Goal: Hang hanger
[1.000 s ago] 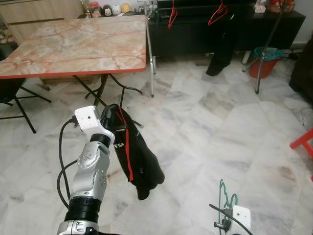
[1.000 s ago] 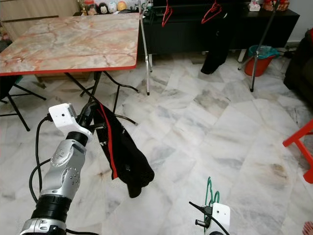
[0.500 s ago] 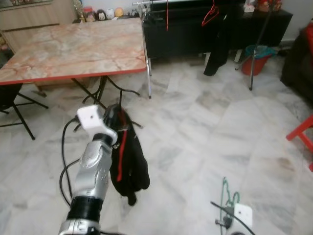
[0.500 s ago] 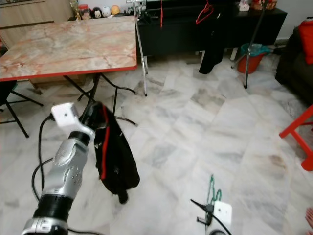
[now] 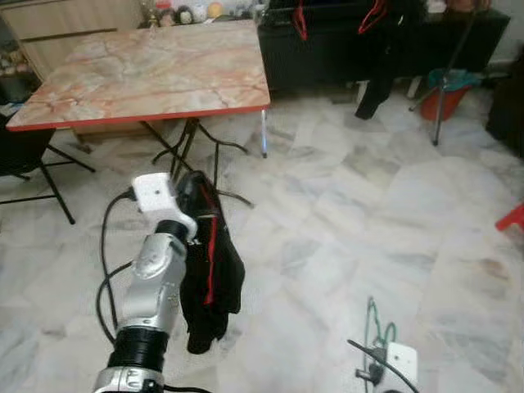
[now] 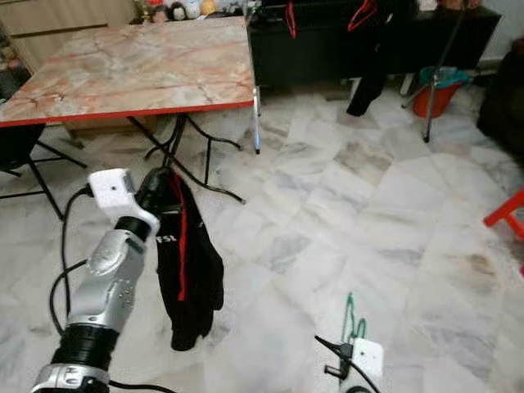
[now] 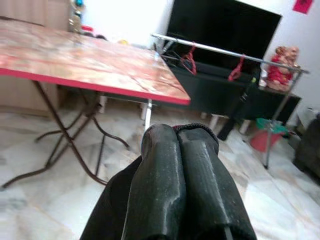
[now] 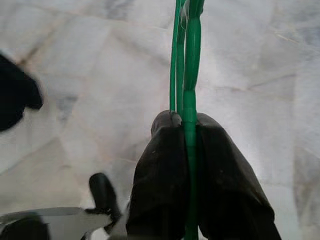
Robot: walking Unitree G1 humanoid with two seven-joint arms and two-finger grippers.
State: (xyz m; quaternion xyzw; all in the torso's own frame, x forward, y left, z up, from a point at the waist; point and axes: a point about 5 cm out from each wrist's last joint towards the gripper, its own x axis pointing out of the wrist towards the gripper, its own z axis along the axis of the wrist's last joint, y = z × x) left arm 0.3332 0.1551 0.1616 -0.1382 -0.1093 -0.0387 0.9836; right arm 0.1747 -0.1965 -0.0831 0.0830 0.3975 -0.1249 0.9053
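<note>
A black jacket with a red stripe [image 5: 211,270] hangs from my raised left gripper [image 5: 192,187], whose fingers [image 7: 165,170] are shut on its collar. Low at the front right, my right gripper [image 8: 183,131] is shut on a green wire hanger [image 5: 378,326], which sticks up above the wrist. Far ahead a metal clothes rail [image 7: 225,51] carries two red hangers [image 5: 300,20] and a dark garment [image 5: 383,49], in front of a black TV cabinet [image 5: 344,57].
A folding table with a marble-patterned top and red edge [image 5: 151,74] stands ahead on the left, a dark chair [image 5: 33,155] beside it. A red bucket [image 5: 443,98] sits at the far right. White marble floor [image 5: 368,213] stretches toward the rail.
The camera has shifted, so the table and rail sit further right in the picture. The jacket has swung in and now hangs straighter under the left gripper.
</note>
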